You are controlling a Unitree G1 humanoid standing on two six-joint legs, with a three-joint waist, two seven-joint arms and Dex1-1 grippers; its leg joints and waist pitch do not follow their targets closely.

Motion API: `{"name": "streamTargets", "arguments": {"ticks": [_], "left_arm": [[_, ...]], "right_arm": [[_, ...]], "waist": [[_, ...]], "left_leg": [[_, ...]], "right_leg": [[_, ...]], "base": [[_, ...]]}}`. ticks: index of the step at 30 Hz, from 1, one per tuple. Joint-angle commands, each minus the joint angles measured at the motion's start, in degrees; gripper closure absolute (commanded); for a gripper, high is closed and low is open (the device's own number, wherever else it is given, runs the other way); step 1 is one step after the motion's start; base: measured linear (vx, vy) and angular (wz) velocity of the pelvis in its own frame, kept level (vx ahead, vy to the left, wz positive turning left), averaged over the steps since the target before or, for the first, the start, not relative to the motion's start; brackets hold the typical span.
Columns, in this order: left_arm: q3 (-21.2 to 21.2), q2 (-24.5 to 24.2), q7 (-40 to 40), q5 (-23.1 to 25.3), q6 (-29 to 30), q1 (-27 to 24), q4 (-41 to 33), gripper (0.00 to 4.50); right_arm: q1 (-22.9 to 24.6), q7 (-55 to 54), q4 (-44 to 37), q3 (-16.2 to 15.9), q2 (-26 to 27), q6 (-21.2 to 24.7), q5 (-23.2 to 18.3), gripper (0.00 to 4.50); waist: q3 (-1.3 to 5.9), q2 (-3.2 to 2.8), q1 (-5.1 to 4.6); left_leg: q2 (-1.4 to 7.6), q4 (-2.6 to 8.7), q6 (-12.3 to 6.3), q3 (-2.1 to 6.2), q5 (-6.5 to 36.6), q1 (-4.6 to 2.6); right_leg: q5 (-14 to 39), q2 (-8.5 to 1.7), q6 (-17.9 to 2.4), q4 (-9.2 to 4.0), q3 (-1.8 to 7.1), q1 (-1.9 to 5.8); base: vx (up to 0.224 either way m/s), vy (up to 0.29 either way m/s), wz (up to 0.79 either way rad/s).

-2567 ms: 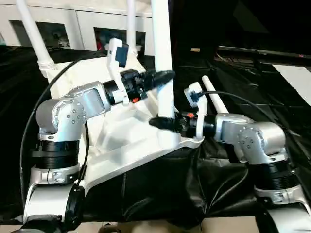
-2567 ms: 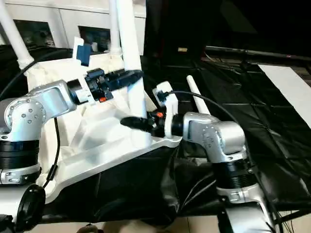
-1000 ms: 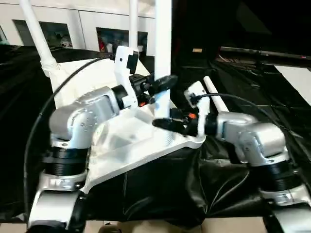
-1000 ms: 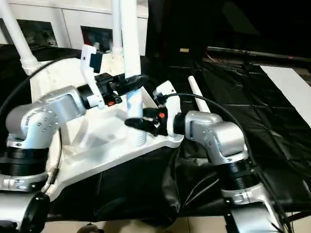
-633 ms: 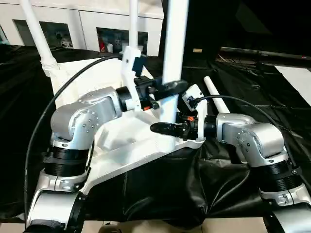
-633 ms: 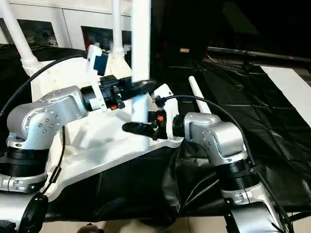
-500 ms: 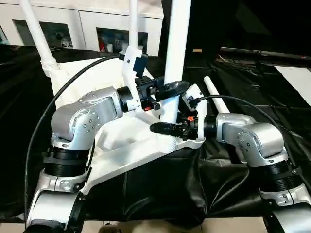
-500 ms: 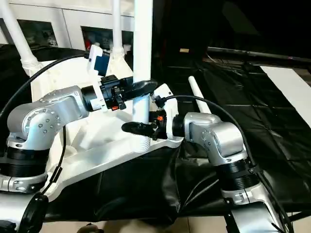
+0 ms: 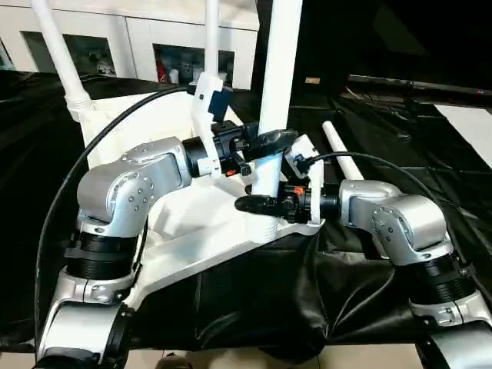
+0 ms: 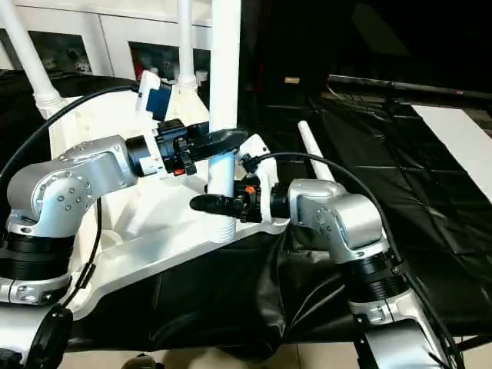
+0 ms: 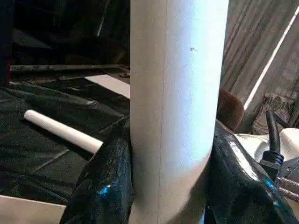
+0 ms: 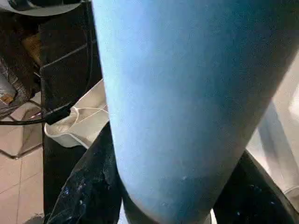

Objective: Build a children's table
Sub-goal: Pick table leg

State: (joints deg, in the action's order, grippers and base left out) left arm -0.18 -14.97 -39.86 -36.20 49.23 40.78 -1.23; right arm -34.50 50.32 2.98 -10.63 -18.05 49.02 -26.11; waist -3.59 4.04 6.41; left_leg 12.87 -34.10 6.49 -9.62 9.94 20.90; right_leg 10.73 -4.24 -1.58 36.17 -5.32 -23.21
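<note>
With the left gripper (image 9: 269, 141) clamped on the tall white plastic tube leg (image 9: 278, 77), the right gripper (image 9: 257, 204) has just closed around its base, steadying it for seating in the white ribbed tabletop (image 9: 192, 215)

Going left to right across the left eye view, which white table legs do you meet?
Far-left standing leg → thin standing leg at the back → thick leg both grippers hold → leg lying on the black sheet.

Black sheet (image 9: 400, 138) covers work surface, creased. White glass-door cabinet (image 9: 146, 46) behind, small items on shelves. Tiled floor (image 10: 307, 357) along near edge.
</note>
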Motion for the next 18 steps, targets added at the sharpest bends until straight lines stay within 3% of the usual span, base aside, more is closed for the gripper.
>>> {"name": "streamTargets", "arguments": {"ticks": [1, 3, 6, 9, 10, 11, 14, 16, 18], "left_arm": [[-0.07, 0.77, 3.35, 1.88, -0.46, 1.52, 0.26, 1.96], [1.72, 1.70, 4.08, 0.46, 0.01, 1.83, 1.38, 1.96], [4.16, 3.28, 4.54, -1.26, -1.66, 1.60, 1.70, 1.53], [6.45, 5.93, 7.07, 1.28, -11.58, 1.11, 2.23, 1.29], [6.45, 5.93, 7.07, 1.28, -11.58, 1.11, 2.23, 1.16], [9.82, 8.27, 9.15, -0.26, -15.04, 1.36, 3.00, 1.09], [12.47, 9.50, 9.48, -3.39, -14.08, 0.95, 2.82, 1.07], [7.94, 6.64, 5.24, -1.31, -11.42, -1.73, 0.87, 1.07], [-0.94, 1.53, 0.45, 4.53, -11.15, -4.65, -0.79, 1.07]], "right_arm": [[-0.53, -0.19, 0.26, 0.44, -0.75, -0.74, 0.45, 2.61], [-0.52, -0.56, 0.43, 0.73, -0.57, -1.24, 0.50, 2.61], [-0.73, -3.11, 1.65, 2.53, 0.64, -3.48, 1.30, 2.62], [-1.02, -7.00, 3.38, 5.39, 2.37, -5.43, 1.73, 2.62], [-1.02, -7.00, 3.38, 5.39, 2.37, -5.43, 1.73, 2.62], [-1.00, -9.98, 4.23, 7.41, 3.31, -6.54, 2.02, 2.62], [-0.87, -14.65, 5.79, 9.81, 3.89, -9.42, 3.50, 2.62], [-0.67, -18.40, 7.78, 10.49, 2.95, -12.81, 6.53, 2.62], [-0.39, -21.11, 9.39, 10.68, 1.85, -15.10, 9.06, 2.62]], "waist": [[4.54, -0.31, -0.04], [4.50, -0.35, -0.03], [4.55, -0.22, -0.03], [4.54, -0.17, -0.05], [4.61, -0.16, -0.05], [4.60, -0.18, -0.06], [4.67, -0.15, -0.06], [4.64, -0.24, -0.02], [4.60, -0.31, -0.28]], "left_leg": [[0.21, 3.31, 1.20, -0.44, 4.66, -0.24], [0.16, 3.29, 1.20, -0.48, 4.81, -0.16], [0.05, 3.20, 1.22, -0.50, 4.27, 0.00], [0.11, 3.26, 1.01, -0.45, 4.63, -0.02], [0.12, 3.22, 1.23, -0.43, 4.52, 0.01], [0.15, 3.28, 1.10, -0.41, 4.60, -0.03], [0.02, 3.16, 1.59, -0.55, 4.45, -0.14], [0.05, 3.22, 1.66, -0.54, 4.56, -0.24], [0.05, 3.29, 1.90, -0.60, 4.12, -0.30]], "right_leg": [[6.58, -3.23, -7.31, -3.73, 3.12, 3.92], [6.53, -3.24, -7.38, -3.80, 3.14, 3.94], [7.04, -3.32, -7.12, -3.92, 3.11, 3.92], [7.28, -3.30, -7.02, -4.24, 3.12, 3.93], [6.87, -3.34, -7.08, -4.04, 3.11, 4.05], [6.65, -3.27, -6.84, -3.95, 3.08, 4.02], [7.05, -3.33, -6.98, -3.86, 3.06, 3.88], [7.52, -3.23, -6.51, -3.86, 3.06, 3.72], [7.56, -2.99, -5.52, -3.64, 3.10, 3.62]], "base": [[0.000, 0.000, 0.00], [0.000, 0.000, 0.00], [0.000, 0.000, 0.00], [0.000, 0.000, 0.00], [0.000, 0.000, 0.00], [0.000, 0.000, 0.00], [0.000, 0.000, 0.00], [0.000, 0.000, 0.00], [0.000, 0.000, 0.00]]}}
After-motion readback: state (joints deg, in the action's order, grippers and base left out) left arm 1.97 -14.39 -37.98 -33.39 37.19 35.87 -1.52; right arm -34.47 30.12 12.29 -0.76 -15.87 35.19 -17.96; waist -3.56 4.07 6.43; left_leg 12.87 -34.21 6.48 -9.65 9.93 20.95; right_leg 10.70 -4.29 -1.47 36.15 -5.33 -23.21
